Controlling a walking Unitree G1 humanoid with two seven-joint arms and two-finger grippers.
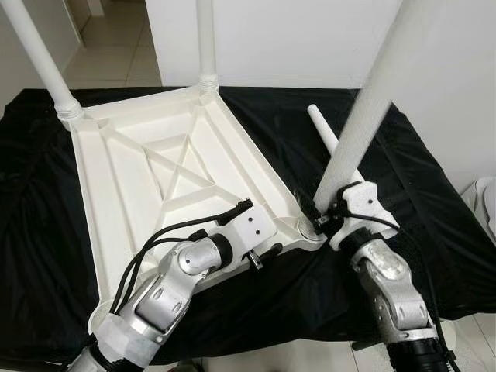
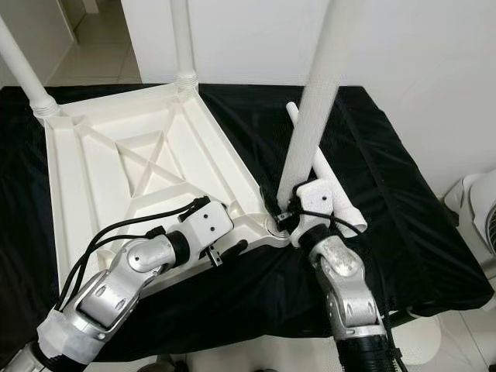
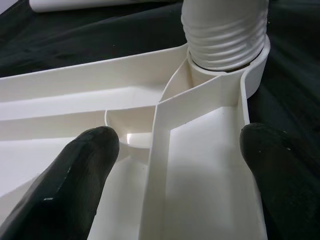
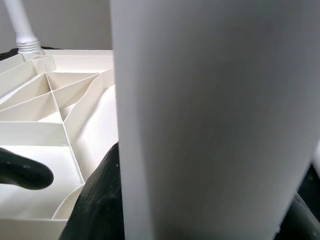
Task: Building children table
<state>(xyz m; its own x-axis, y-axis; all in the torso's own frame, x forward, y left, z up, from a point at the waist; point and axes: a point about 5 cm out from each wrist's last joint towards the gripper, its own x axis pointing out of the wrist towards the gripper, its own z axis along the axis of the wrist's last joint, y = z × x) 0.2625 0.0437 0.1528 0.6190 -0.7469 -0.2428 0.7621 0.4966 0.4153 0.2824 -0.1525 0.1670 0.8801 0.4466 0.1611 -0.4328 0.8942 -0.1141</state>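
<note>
I had the upturned tabletop (image 1: 155, 178) lying on the black cloth (image 1: 434, 232), 2 legs already standing in its far corners. My right gripper (image 1: 322, 219) was clamped low on the third leg (image 1: 364, 116) at the tabletop's near-right socket (image 3: 225, 65). That leg looked light, stiff and smooth; gripping low seemed wisest. My left gripper (image 3: 175, 165) straddled the tabletop's rim, spread wide. A spare leg (image 1: 325, 136) lay just beyond the socket, perhaps crowding my wrist.
</note>
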